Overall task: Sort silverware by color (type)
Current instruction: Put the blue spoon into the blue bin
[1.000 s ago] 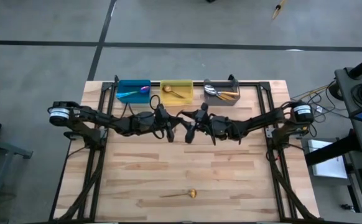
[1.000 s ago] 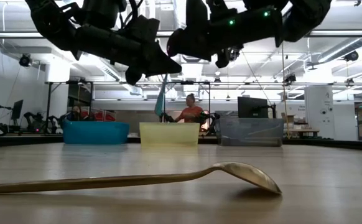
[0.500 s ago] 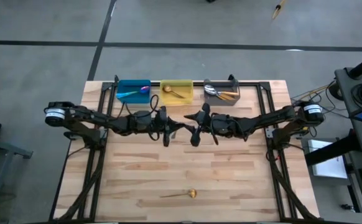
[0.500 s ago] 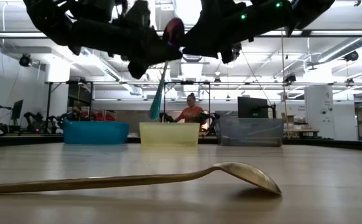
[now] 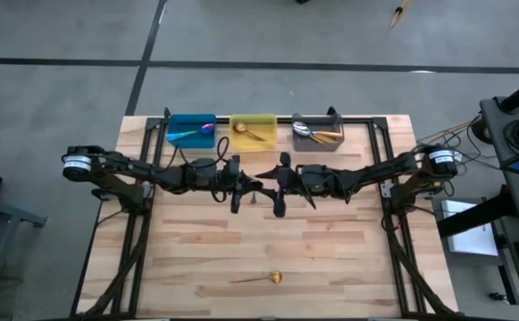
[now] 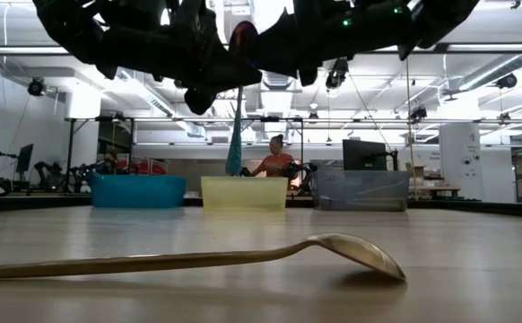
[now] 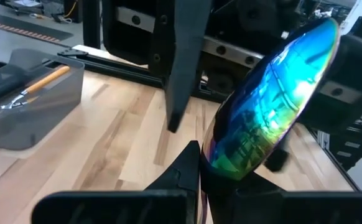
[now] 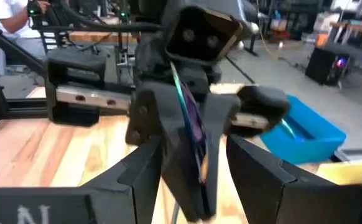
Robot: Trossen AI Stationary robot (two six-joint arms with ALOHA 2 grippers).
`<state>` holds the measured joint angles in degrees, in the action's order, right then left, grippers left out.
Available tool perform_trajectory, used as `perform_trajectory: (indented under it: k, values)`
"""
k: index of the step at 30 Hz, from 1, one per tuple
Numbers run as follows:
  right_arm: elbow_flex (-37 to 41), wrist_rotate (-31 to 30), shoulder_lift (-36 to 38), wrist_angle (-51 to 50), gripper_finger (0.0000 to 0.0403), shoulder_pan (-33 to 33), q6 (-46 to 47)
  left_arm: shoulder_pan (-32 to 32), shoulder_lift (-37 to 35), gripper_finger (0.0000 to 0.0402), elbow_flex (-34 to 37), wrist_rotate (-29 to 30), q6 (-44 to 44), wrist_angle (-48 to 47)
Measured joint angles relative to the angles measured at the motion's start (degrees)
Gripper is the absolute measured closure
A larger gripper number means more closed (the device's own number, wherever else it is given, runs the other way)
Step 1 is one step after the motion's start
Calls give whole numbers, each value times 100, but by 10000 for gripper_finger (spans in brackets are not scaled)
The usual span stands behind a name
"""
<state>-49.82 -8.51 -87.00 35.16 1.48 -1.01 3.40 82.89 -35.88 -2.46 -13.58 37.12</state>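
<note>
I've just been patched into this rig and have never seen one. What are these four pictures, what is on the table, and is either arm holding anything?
These are two dark robot arms at a wooden table. One camera looks straight down, one sits at table-top height, and one rides on each wrist. The arms meet above the table's middle. The left gripper is shut on an iridescent spoon, its teal handle hanging down. The right gripper is open, its fingers on either side of that spoon, so this looks like a handover. At the far edge stand a blue bin, a yellow bin and a gray bin, each holding spoons. One gold spoon lies alone near the front.
</note>
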Motion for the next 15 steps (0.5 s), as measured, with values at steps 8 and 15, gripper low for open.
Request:
perform_trajectory:
  k: [8, 15]
  values:
    - [-458, -48, -304, 24, 283, 0, -362, 0, 4, 402, 0, 2, 0, -142]
    - [-550, -44, -134, -175, 386, 2, -462, -1, 4, 400, 0, -34, 45, -224]
